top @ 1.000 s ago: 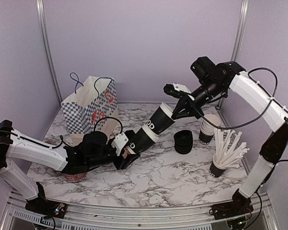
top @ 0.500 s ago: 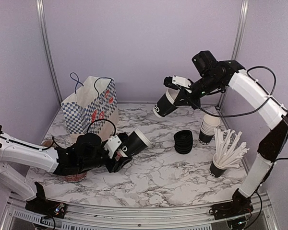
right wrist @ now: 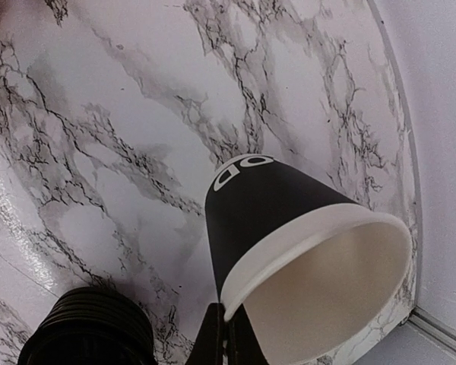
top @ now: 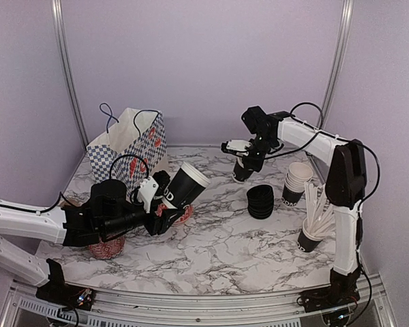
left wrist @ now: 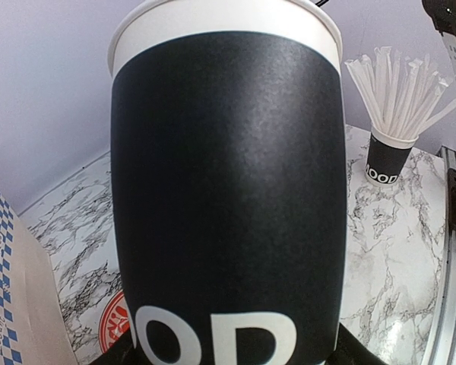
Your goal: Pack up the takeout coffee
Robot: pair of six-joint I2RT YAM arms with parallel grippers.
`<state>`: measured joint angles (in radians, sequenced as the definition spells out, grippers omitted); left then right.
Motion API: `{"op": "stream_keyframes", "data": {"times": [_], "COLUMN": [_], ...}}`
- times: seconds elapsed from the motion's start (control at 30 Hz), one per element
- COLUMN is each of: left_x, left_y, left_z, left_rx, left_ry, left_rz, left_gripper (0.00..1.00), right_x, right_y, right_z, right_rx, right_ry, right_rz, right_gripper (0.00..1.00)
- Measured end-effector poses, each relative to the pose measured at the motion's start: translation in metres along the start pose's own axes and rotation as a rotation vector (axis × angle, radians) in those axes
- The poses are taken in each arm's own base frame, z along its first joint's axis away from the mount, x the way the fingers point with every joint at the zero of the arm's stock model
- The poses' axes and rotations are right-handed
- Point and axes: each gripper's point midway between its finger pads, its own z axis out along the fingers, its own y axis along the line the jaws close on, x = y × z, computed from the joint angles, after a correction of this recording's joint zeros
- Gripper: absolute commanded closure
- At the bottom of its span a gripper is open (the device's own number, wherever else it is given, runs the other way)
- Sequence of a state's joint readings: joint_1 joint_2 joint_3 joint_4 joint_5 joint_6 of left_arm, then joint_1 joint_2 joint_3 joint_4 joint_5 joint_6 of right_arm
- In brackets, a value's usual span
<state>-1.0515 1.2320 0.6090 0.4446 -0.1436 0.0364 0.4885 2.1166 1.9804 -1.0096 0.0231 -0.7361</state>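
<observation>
Now | L fingers astride cup, clamped | R fingers pinch 2nd cup rim

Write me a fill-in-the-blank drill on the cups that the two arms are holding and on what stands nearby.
1. The left gripper holds a tilted black paper cup that has no ____ on it.
2. The right gripper pinches a second cup by its ____.
3. White ____ fill the third cup, near the right arm's base.

Missing words: lid; rim; straws
</observation>
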Motion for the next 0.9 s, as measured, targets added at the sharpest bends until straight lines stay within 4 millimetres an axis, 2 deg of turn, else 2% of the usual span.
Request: {"op": "stream_keyframes", "data": {"times": [0.1,0.23,0.47,0.67,0.73,0.8,0.83,0.9], "left_x": [0.000,-0.002,-0.006,-0.007,-0.009,-0.012,-0.013,-0.017], "left_y": [0.000,-0.001,-0.001,-0.002,-0.002,-0.002,-0.002,-0.003], "left_z": [0.000,0.000,0.000,0.000,0.000,0.000,0.002,0.006], "left_rx": [0.001,0.005,0.009,0.013,0.012,0.013,0.013,0.014], "left_ry": [-0.002,-0.009,-0.023,-0.027,-0.035,-0.046,-0.049,-0.055], "left_rz": [-0.012,-0.020,-0.044,-0.060,-0.063,-0.066,-0.068,-0.073], "left_gripper": [0.49,0.49,0.49,0.47,0.47,0.46,0.46,0.46], "right_x": [0.000,-0.005,-0.008,-0.013,-0.019,-0.028,-0.034,-0.045], "right_y": [-0.009,-0.019,-0.020,-0.019,-0.015,-0.007,0.000,0.018], "right_z": [0.003,0.002,0.006,0.000,-0.011,-0.031,-0.046,-0.089], "right_rx": [0.018,0.038,0.035,0.021,-0.001,-0.036,-0.065,-0.126], "right_ry": [0.003,-0.011,-0.017,-0.044,-0.083,-0.151,-0.200,-0.326], "right_rz": [0.013,0.026,0.045,0.055,0.062,0.059,0.051,0.021], "right_gripper": [0.99,0.87,0.79,0.74,0.72,0.66,0.62,0.57]}}
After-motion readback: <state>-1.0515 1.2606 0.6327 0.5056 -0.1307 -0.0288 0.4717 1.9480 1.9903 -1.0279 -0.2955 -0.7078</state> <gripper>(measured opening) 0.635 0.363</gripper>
